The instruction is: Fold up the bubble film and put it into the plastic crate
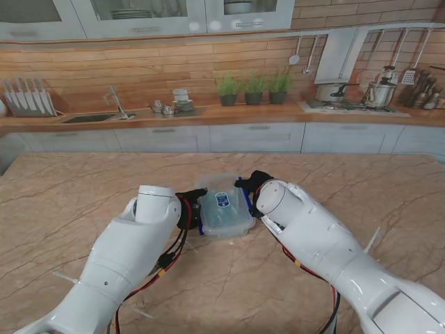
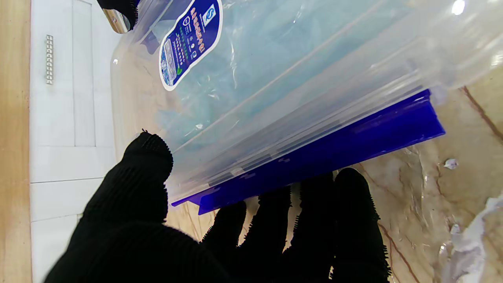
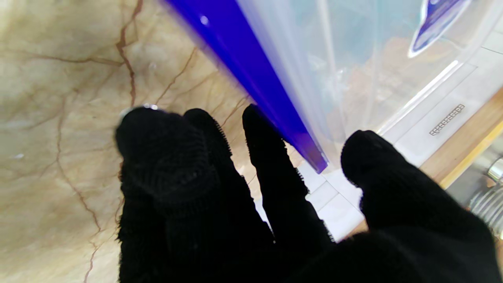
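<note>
Both my arms reach inward from the near corners of the marble table (image 1: 69,202) and meet at the plastic crate (image 1: 224,212), which sits near the middle of the table, between my two black-gloved hands. My left hand (image 1: 188,209) is at the crate's left side: from the left wrist its thumb (image 2: 147,165) presses on the clear wall while the other fingers (image 2: 314,220) curl under the blue latch flap (image 2: 322,157) along the rim, but that hand is not yet clamped on the crate. My right hand (image 1: 254,188) is at the right side, toward the far corner; from the right wrist the thumb (image 3: 369,161) lies against the clear wall and one finger (image 3: 263,133) touches the blue latch (image 3: 259,78), the remaining fingers bunched just beside it over the table, so this hand grips the crate. The crate is a clear lidded box with a blue-and-white label (image 1: 222,200) on top; in the stand view its long axis runs from nearer me to farther from me, slightly angled, the label toward the far end. The bubble film (image 2: 251,67) shows as a pale bluish mass inside the crate, behind the clear walls; I cannot tell how it is folded.
</note>
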